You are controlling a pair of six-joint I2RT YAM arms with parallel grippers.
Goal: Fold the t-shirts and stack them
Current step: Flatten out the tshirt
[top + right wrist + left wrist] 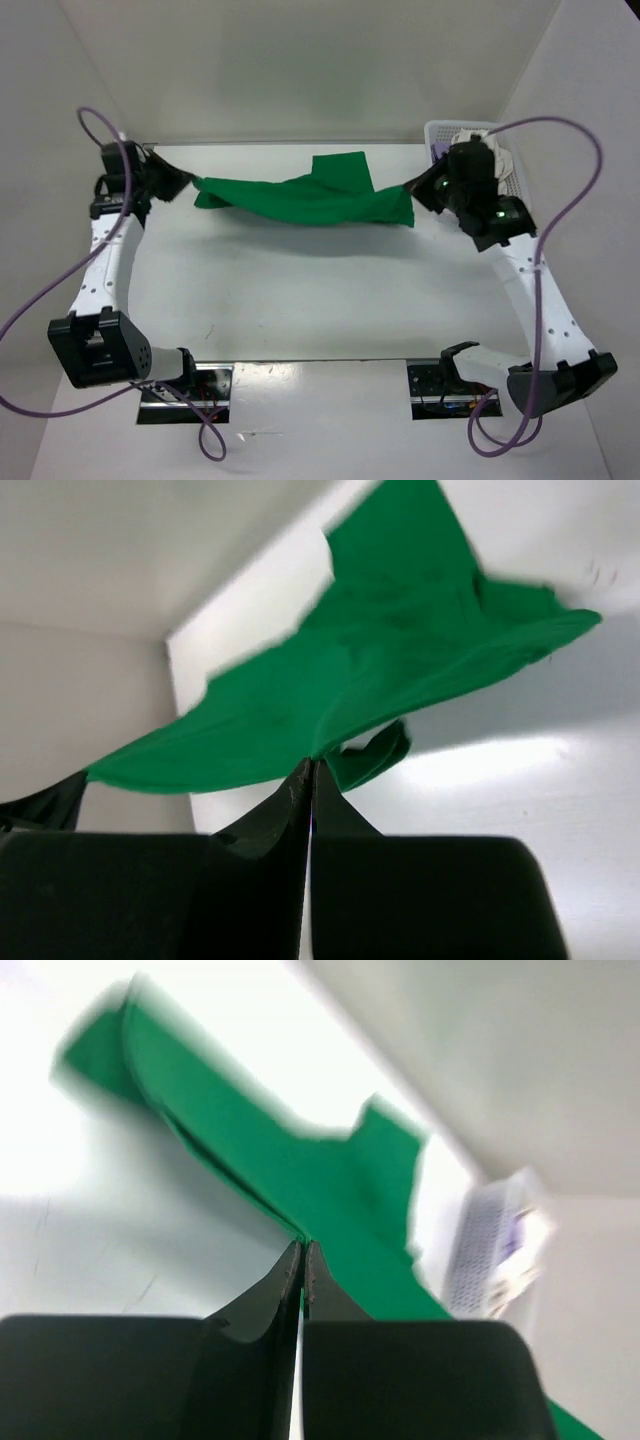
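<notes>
White table, walls | green t-shirt pinched: left gripper, right gripper

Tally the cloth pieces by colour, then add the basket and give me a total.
Green t-shirt: 1
White cloth: 1, in the basket
Lavender cloth: 1, in the basket, mostly hidden
Mesh basket: 1
Total: 4
</notes>
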